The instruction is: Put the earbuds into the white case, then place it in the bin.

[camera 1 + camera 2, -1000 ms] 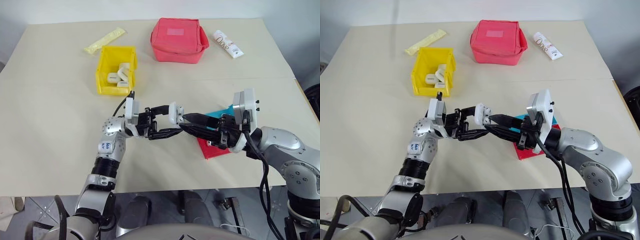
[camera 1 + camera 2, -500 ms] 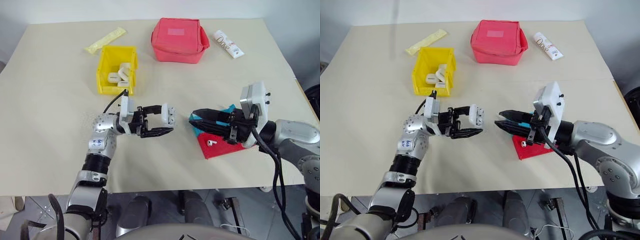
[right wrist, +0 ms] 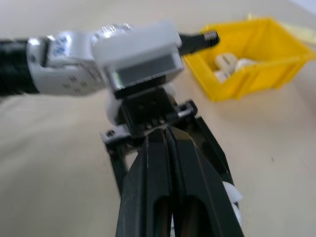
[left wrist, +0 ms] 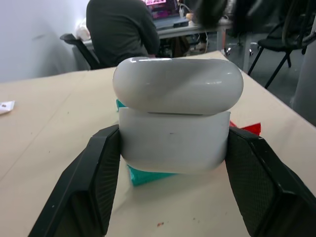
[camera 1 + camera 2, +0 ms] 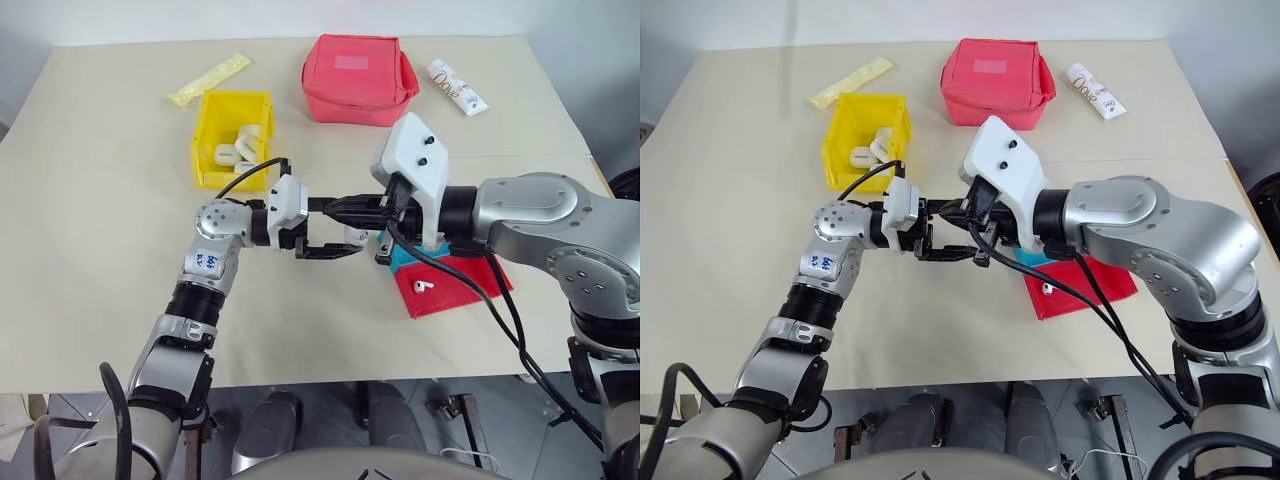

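Note:
My left gripper (image 4: pixel 173 153) is shut on the white case (image 4: pixel 174 116), one black finger (image 4: pixel 98 182) on each side, and the lid is tipped back from the body. It holds the case (image 5: pixel 354 237) above the table's middle, pointing right. My right gripper (image 5: pixel 335 207) reaches in from the right just above the left one. Its fingers (image 3: pixel 166 148) are pressed together with nothing visible between them. One earbud (image 5: pixel 423 285) lies on the red tray (image 5: pixel 460 285). The yellow bin (image 5: pixel 205 150) stands behind the left arm and holds several white items.
A teal tray (image 5: pixel 408 257) pokes out beside the red tray under my right arm. At the far edge sit a red pouch (image 5: pixel 358 78), a white tube (image 5: pixel 457 87) and a pale yellow packet (image 5: pixel 210 80). A seated person (image 4: pixel 123 29) is beyond the table.
My right gripper pulled back from the case to over the trays, then swung left again and shut above the left gripper. The left gripper rolled and shifted slightly, still holding the case.

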`<state>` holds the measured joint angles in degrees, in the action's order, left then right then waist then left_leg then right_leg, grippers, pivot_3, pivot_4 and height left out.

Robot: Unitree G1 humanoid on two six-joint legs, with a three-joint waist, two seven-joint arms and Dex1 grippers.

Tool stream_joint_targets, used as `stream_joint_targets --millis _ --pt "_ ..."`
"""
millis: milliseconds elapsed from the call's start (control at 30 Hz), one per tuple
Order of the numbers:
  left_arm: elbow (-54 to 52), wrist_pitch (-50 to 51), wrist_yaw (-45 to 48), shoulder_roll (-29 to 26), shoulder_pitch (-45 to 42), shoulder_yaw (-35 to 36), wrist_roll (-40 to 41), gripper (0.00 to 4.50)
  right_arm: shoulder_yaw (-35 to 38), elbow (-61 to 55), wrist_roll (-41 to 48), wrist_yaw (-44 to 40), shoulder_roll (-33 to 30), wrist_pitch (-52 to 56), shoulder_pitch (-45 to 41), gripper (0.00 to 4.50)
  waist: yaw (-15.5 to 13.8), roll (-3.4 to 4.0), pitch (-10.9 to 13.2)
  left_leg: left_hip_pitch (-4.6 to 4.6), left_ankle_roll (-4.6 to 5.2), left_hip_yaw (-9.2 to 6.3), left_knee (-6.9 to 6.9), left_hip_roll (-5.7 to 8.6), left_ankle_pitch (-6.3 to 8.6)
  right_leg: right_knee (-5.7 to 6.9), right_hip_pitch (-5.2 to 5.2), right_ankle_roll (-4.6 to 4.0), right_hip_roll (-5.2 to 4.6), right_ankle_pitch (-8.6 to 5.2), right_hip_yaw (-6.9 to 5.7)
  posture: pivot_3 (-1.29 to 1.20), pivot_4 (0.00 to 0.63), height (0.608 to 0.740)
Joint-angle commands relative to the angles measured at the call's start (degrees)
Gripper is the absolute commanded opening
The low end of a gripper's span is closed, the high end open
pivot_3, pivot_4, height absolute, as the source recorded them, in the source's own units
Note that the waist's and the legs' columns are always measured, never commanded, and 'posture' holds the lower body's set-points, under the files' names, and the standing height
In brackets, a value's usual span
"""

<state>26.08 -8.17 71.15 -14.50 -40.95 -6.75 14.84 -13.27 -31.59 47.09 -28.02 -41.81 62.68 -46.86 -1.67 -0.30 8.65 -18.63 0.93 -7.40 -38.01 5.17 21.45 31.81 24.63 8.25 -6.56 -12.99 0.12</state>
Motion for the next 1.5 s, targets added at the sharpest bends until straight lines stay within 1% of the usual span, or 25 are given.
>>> stream_joint_targets --millis 33,200,400,433,500,567,633,667,700,733,867,967,1033,1067,1133,1200,1333,1467,1500 --pt "-1.9 0.9 -0.1 0.2 -1.1 2.1 3.3 2.78 0.8 -0.4 -2.3 -2.1 -0.7 -0.8 0.1 0.08 0.0 0.00 0.0 -0.01 0.00 0.00 0.00 -0.01 0.00 0.00 0.01 0.00 0.00 0.00 0.00 0.00 0.150 0.740" --pt "-3.3 2.0 1.2 -1.2 -0.5 4.6 6.2 2.78 3.4 -0.7 -4.1 -3.9 -3.5 -0.7 3.2 0.08 0.0 -0.01 0.0 -0.01 0.00 0.00 0.00 -0.02 0.00 0.02 0.02 0.00 0.02 0.00 -0.01 0.00 0.150 0.740" --pt "-3.0 2.5 1.4 -3.0 -0.4 6.3 6.8 2.78 7.9 -0.9 -4.7 -5.8 -6.7 -1.7 7.2 0.08 0.0 -0.02 0.0 -0.01 0.00 0.01 0.00 -0.02 0.00 0.02 0.01 0.00 0.01 0.00 0.00 0.00 0.150 0.740" --pt "-2.9 2.5 1.0 -3.2 -0.4 6.7 6.8 2.78 9.7 -1.0 -4.5 -6.5 -6.6 -3.2 8.4 0.08 0.0 -0.02 0.0 0.00 0.00 0.01 0.00 -0.02 0.00 0.02 0.00 0.00 0.00 0.00 0.00 0.00 0.150 0.740" --pt "-2.4 2.4 -0.1 -3.6 -0.4 7.5 6.5 2.78 16.1 -1.1 -0.8 -7.9 -5.3 -5.1 11.9 0.08 -0.1 -0.05 0.0 -0.01 0.00 0.00 0.00 -0.02 0.00 0.01 0.01 0.00 0.01 0.00 -0.01 0.00 0.150 0.740" --pt "-1.4 2.1 -2.0 -4.7 0.0 8.2 5.4 2.78 22.8 -1.8 0.4 -14.1 -6.3 -10.6 19.7 0.08 -0.2 -0.07 0.0 -0.03 0.00 0.00 -0.01 -0.02 0.00 -0.01 0.01 0.03 0.01 0.01 0.00 0.00 0.150 0.740" --pt "-0.6 1.7 -4.8 -5.4 0.4 8.8 4.2 2.78 27.2 -0.7 -0.1 -21.0 -7.0 -16.2 27.4 0.45 -0.7 -0.15 0.0 0.01 0.00 -0.03 0.02 -0.02 0.00 -0.05 -0.07 0.03 0.02 0.02 -0.04 0.00 0.150 0.740" --pt "-0.5 1.6 -6.0 -5.5 0.5 9.0 3.9 2.78 28.5 0.2 0.1 -23.1 -6.8 -18.1 29.5 0.62 -0.8 -0.16 0.0 0.03 0.01 -0.02 0.03 -0.02 0.01 -0.08 -0.10 0.04 0.03 0.02 -0.05 0.00 0.150 0.740" --pt "-0.3 1.5 -7.5 -5.5 0.5 9.3 3.5 2.78 29.7 1.4 1.7 -24.3 -6.2 -18.3 30.5 0.99 -0.8 -0.12 0.0 0.05 0.02 0.05 0.01 -0.01 0.01 -0.06 -0.10 0.05 0.03 0.03 0.00 0.00 0.150 0.740" --pt "-0.1 1.2 -8.6 -5.4 0.3 9.6 3.4 2.78 30.4 2.1 2.1 -25.2 -5.9 -19.2 31.4 1.27 -0.7 -0.10 0.0 0.05 0.05 0.10 -0.01 0.02 -0.01 -0.04 -0.08 0.12 0.01 0.07 0.07 0.00 0.150 0.740" --pt "1.9 1.0 -19.2 -5.3 -1.0 12.0 1.0 2.78 29.3 5.0 -1.1 -28.9 -6.0 -24.0 34.4 2.68 -0.7 -0.11 0.0 0.20 0.03 0.16 -0.01 -0.03 -0.01 -0.01 -0.16 0.14 0.05 0.08 0.15 0.00 0.150 0.740" --pt "1.6 1.9 -23.7 -5.5 -1.1 12.8 0.4 2.78 28.8 6.1 -1.9 -29.2 -5.7 -25.5 34.7 3.65 -0.7 -0.11 0.0 0.14 0.01 0.16 0.01 -0.03 -0.01 0.02 -0.06 0.14 0.05 0.08 0.15 0.00 0.150 0.740" --pt "3.3 3.3 -29.1 -6.3 -2.7 13.7 -1.4 2.78 28.8 6.7 -2.8 -28.5 -5.2 -26.5 34.8 4.34 -1.0 -0.11 0.0 0.13 0.01 0.16 0.01 -0.03 -0.01 0.00 -0.07 0.13 0.04 0.08 0.14 0.00 0.150 0.740" --pt "4.3 3.9 -31.2 -6.7 -3.5 14.0 -2.0 2.78 28.9 6.8 -3.0 -28.1 -5.0 -26.8 34.9 4.46 -1.2 -0.12 0.0 0.13 0.02 0.16 0.00 -0.02 -0.01 0.01 -0.08 0.14 0.04 0.08 0.14 0.00 0.150 0.740" --pt "9.8 3.7 -38.7 -8.0 -6.7 15.3 -4.7 2.78 29.2 6.8 -4.0 -27.0 -4.4 -27.7 35.3 4.46 -1.3 -0.12 0.0 0.15 0.01 0.16 -0.02 0.00 -0.01 0.03 -0.09 0.14 0.04 0.08 0.14 0.00 0.150 0.740" --pt "15.1 3.5 -42.2 -9.4 -9.6 15.2 -6.7 2.78 29.3 6.2 -4.4 -26.1 -3.8 -28.2 36.2 4.46 -1.4 -0.13 0.0 0.15 -0.01 0.15 -0.02 0.01 -0.02 0.04 -0.08 0.14 0.04 0.08 0.14 0.00 0.150 0.740" --pt "26.8 0.0 -45.6 -10.5 -15.8 14.0 -10.2 2.78 29.3 4.1 -4.3 -24.0 -2.8 -28.5 38.2 4.46 -1.6 -0.14 0.0 0.13 0.00 0.14 0.02 0.05 -0.02 0.02 -0.08 0.14 0.01 0.08 0.10 0.00 0.150 0.740" --pt "33.9 -1.6 -46.5 -10.7 -19.9 13.1 -12.4 2.78 29.7 2.6 -3.8 -22.4 -2.7 -28.1 39.3 4.46 -1.5 -0.21 0.1 0.09 0.02 0.13 -0.02 0.10 -0.04 0.02 -0.08 0.17 -0.01 0.10 0.09 0.00 0.150 0.740" --pt "34.8 -1.8 -45.0 -10.7 -20.4 12.8 -12.4 3.13 30.0 2.3 -3.7 -22.1 -2.9 -27.9 39.7 4.49 -1.4 -0.21 0.1 0.10 0.02 0.13 -0.02 0.08 -0.03 0.02 -0.08 0.17 0.00 0.10 0.08 0.00 0.150 0.740"
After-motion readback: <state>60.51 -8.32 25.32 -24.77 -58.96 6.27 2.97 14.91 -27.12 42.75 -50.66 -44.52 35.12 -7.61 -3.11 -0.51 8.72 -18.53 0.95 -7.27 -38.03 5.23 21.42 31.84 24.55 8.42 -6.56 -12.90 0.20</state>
